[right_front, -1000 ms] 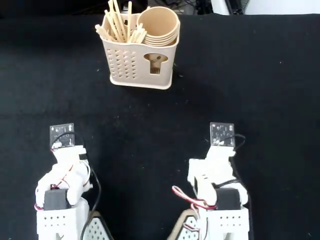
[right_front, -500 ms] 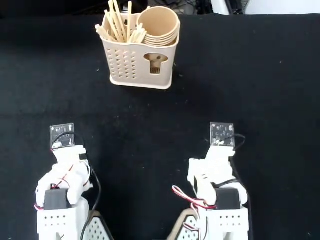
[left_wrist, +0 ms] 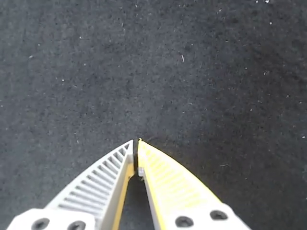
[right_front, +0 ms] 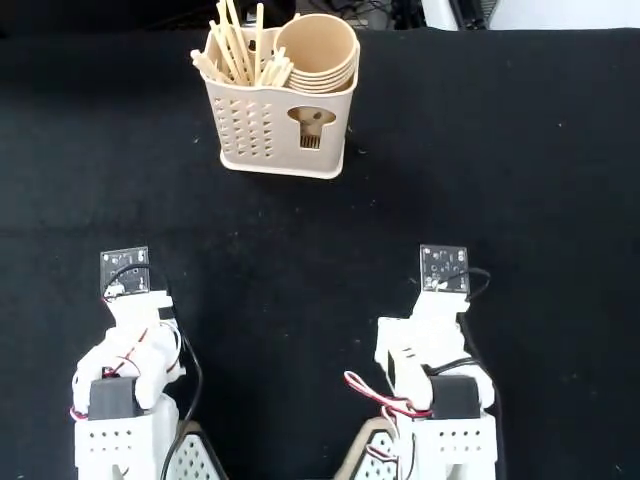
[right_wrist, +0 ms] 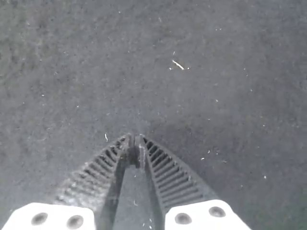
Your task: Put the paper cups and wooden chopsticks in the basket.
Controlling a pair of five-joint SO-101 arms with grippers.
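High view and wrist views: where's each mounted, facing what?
High: fixed above, looking down on the table; basket with cups and chopsticks far side, both arms near edge.
Left wrist: on that arm, facing the table; left end effector shut.
Right wrist: on that arm, facing the table; right end effector shut.
Shared: all three show the black table.

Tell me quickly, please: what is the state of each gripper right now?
Left gripper: closed, holding nothing.
Right gripper: closed, holding nothing.
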